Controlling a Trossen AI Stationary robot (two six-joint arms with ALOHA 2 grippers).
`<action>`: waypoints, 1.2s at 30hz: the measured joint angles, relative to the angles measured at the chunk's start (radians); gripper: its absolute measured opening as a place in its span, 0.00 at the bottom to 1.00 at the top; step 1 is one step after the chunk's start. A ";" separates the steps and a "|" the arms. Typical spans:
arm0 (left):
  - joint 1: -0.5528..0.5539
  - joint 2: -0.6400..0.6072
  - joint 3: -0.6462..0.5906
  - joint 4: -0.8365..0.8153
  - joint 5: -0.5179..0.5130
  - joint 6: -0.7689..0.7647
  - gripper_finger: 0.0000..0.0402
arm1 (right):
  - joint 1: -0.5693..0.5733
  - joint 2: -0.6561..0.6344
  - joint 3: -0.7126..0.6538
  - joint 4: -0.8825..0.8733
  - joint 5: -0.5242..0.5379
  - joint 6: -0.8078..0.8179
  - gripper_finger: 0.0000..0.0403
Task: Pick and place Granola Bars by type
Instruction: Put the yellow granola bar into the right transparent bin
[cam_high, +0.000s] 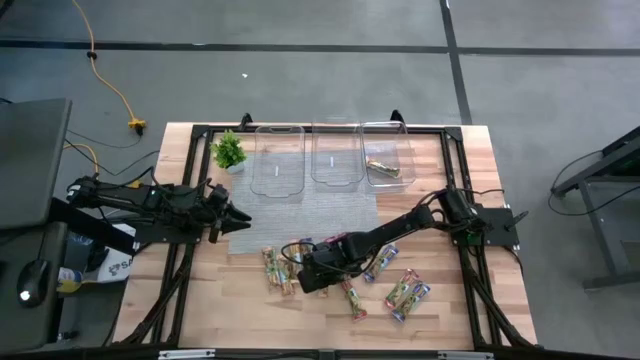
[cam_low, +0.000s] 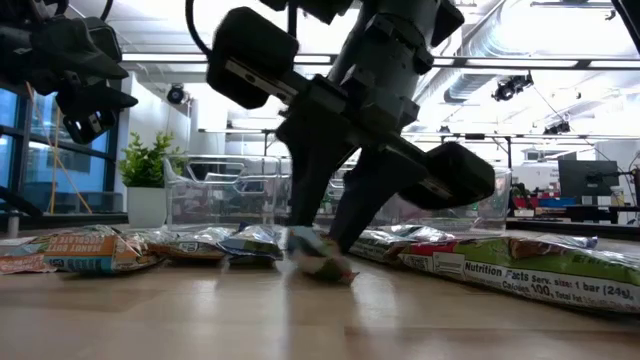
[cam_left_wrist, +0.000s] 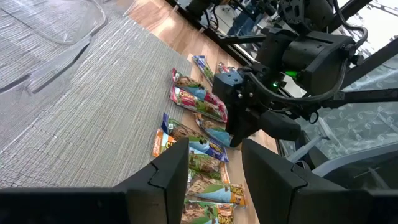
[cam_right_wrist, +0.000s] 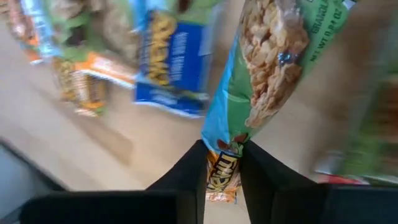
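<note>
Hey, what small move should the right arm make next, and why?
Probably lift straight up. The right tool has its fingers pinched on the end of a green-and-teal wrapped granola bar lying on the wooden table, so raising it clears the neighbouring bars before carrying it toward the clear plastic tubs.

Right pincer (cam_right_wrist: 222, 163) pinched; left aloft.

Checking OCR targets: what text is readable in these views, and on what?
"Nutrition Facts", "1 bar (24g)", "Calories 100": bar wrapper, low view.
"GRANOLA": partly cut off, on the green bar between the right gripper fingers.
Other bar wrappers: print too blurred to read.
</note>
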 joint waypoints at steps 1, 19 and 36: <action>0.000 0.000 0.000 0.000 0.000 0.000 0.35 | 0.001 -0.010 -0.001 -0.010 0.011 0.000 0.15; 0.000 0.000 0.000 0.001 -0.003 0.000 0.35 | -0.162 -0.424 0.000 -0.292 0.305 -0.226 0.14; 0.000 0.000 0.000 0.001 -0.012 0.009 0.35 | -0.755 -0.663 0.002 -0.853 0.369 -0.703 0.14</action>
